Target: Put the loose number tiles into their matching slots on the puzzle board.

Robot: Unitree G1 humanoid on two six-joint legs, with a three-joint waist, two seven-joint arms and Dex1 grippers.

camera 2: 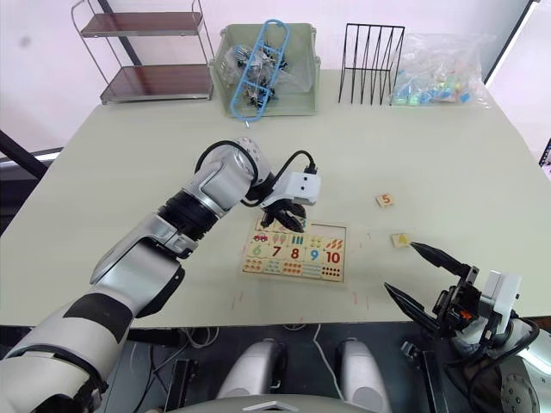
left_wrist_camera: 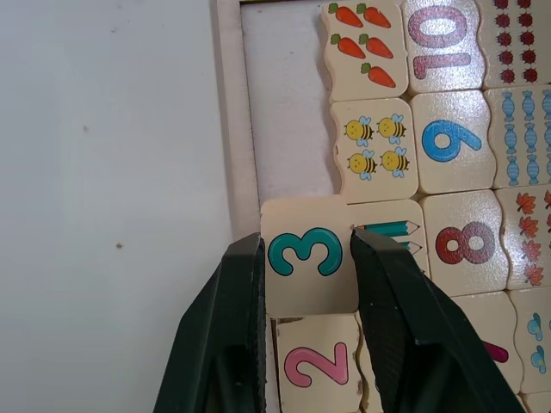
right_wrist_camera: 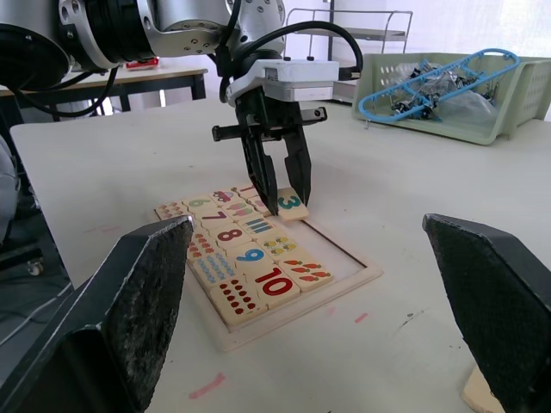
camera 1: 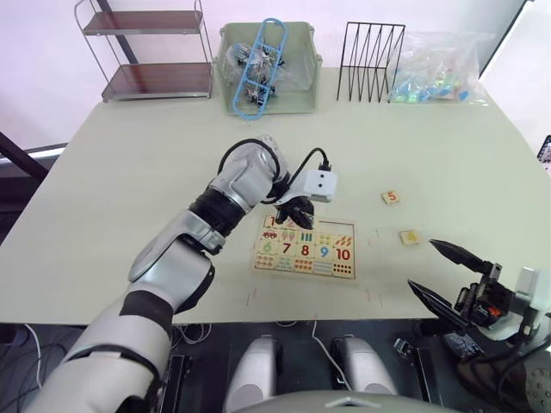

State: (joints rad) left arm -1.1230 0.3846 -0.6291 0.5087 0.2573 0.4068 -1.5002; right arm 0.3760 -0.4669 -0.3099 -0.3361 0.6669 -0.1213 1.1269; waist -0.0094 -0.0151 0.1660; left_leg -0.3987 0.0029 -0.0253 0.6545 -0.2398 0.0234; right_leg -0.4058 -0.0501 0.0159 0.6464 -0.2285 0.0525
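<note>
Table (camera 1: 129,172): pale top carrying everything below.

Puzzle board (camera 1: 362,255): flat wooden tray near the table's front edge, about mid-width. Its lower rows are filled with digits 6 to 10 and counting pictures; the top row is partly open, with bare slots (left_wrist_camera: 288,129) beside the carrot and bee pieces.

Left gripper (left_wrist_camera: 308,258): down over the board's top row, its two black fingers (left_wrist_camera: 232,318) clamped on either side of the tile marked 3 (left_wrist_camera: 306,254). That tile sits next to the 2 tile (left_wrist_camera: 312,366) already in the row and across from the pencil picture; from the right wrist view it looks slightly raised at one edge, though that is hard to judge.

Right gripper (camera 1: 448,275): near the table's front right corner, fingers spread wide and holding nothing.

Loose tiles: the 5 tile (camera 1: 391,197) and the 4 tile (camera 1: 410,237), both lying on the table right of the board, well apart from it.

Step in hand: seating the 3. Next move likely calls for pressing it flat into its slot, letting go, then fetching the 4.
</note>
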